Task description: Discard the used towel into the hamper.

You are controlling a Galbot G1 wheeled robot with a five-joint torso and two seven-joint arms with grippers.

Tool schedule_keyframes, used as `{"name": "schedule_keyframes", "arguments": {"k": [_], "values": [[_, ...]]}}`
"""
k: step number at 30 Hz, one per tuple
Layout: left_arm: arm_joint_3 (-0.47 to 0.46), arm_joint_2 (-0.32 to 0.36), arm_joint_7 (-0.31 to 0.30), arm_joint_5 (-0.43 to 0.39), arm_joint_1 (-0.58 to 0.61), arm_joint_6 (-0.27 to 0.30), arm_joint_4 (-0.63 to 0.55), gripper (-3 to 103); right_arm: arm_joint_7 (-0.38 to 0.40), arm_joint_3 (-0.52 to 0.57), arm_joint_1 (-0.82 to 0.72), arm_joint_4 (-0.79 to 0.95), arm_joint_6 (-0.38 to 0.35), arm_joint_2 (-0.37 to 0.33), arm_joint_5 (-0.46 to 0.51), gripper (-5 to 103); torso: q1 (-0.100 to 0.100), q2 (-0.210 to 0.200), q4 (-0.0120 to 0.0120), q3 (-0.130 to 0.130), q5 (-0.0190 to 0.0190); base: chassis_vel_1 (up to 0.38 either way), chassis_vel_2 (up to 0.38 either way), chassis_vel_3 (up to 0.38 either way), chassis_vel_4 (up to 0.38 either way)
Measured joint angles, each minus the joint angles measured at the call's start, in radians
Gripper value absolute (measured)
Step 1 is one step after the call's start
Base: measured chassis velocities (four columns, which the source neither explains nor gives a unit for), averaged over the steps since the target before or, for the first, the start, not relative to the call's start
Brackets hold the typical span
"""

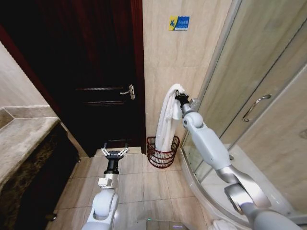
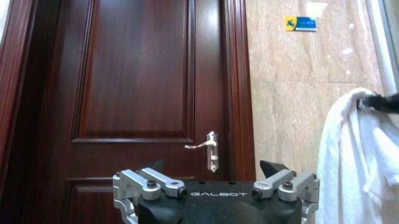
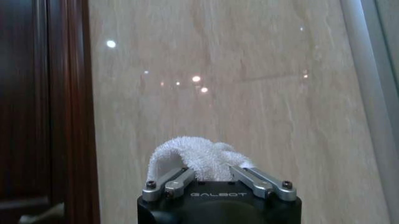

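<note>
A white towel (image 1: pixel 169 120) hangs long and limp from my right gripper (image 1: pixel 181 99), which is shut on its top fold in front of the beige tiled wall. The towel's lower end dips into the hamper (image 1: pixel 162 152), a dark reddish-brown wire basket on the floor by the wall. In the right wrist view the fingers (image 3: pixel 174 181) pinch a bunch of towel (image 3: pixel 196 156). My left gripper (image 1: pixel 114 153) is open, held low over the floor tiles left of the hamper. The left wrist view has the left gripper (image 2: pixel 215 170) facing the door, with the towel (image 2: pixel 358 158) beside it.
A dark wooden door (image 1: pixel 103 72) with a metal handle (image 1: pixel 130 91) stands left of the tiled wall. A glass shower enclosure (image 1: pixel 254 100) with a raised curved base fills the right. A stone counter (image 1: pixel 21 139) runs along the left. A blue and yellow sticker (image 1: pixel 179 22) marks the wall.
</note>
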Motion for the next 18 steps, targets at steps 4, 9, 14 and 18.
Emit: {"name": "schedule_keyframes", "arguments": {"k": [4,9,14,18], "values": [[0.0,-0.003,0.0,-0.002,0.001,0.0,0.0,100,-0.003,0.015,-0.066,0.037,-0.006,-0.002,-0.025,8,-0.01,-0.021,0.0003,-0.011,0.0001,0.0,0.0,0.0,0.0],[0.0,-0.003,0.0,-0.003,-0.003,0.002,0.0,100,-0.017,0.039,-0.149,0.084,-0.007,-0.007,-0.043,8,-0.024,-0.053,0.0,-0.028,-0.0001,0.0,0.0,0.0,0.0],[0.002,-0.003,0.001,-0.004,0.001,0.004,-0.006,100,-0.025,0.057,-0.184,0.095,0.005,-0.009,-0.055,8,-0.033,-0.073,0.0002,-0.04,-0.0001,0.0,0.0,0.0,0.0],[-0.001,-0.001,0.002,-0.003,0.014,0.005,-0.014,100,-0.021,0.08,-0.246,0.152,0.006,-0.019,-0.055,8,-0.045,-0.099,0.0001,-0.054,-0.0001,0.0,0.0,0.0,0.0]]}}
